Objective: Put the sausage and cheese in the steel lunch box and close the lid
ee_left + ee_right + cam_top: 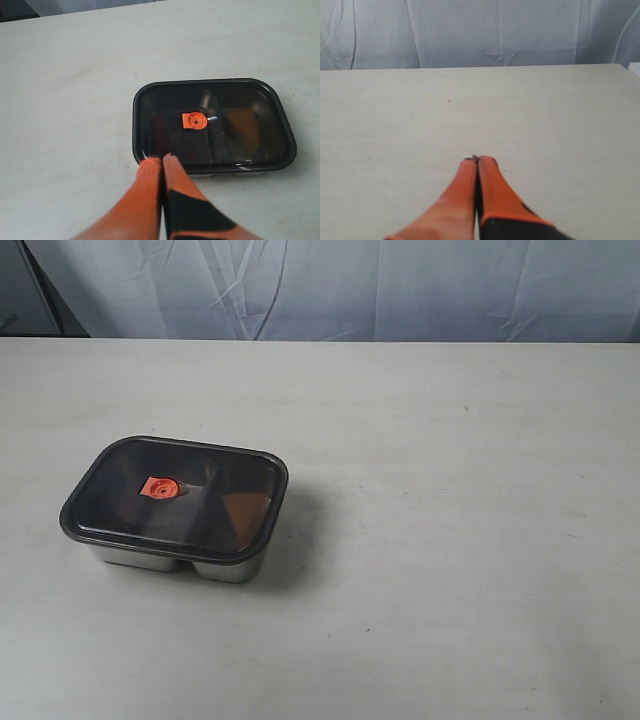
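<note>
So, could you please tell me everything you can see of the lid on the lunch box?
The lid is a dark, smoky, see-through rectangle with rounded corners, plastic by its look, with a small orange valve near its centre. It lies flat and closed on the steel lunch box, covering it wholly, towards the left of the table. Through it show the divider and a dim orange-brown wedge in one compartment. Nothing else touches it.

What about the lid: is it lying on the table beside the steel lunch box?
No, the lid sits on top of the steel lunch box and covers both compartments.
</note>
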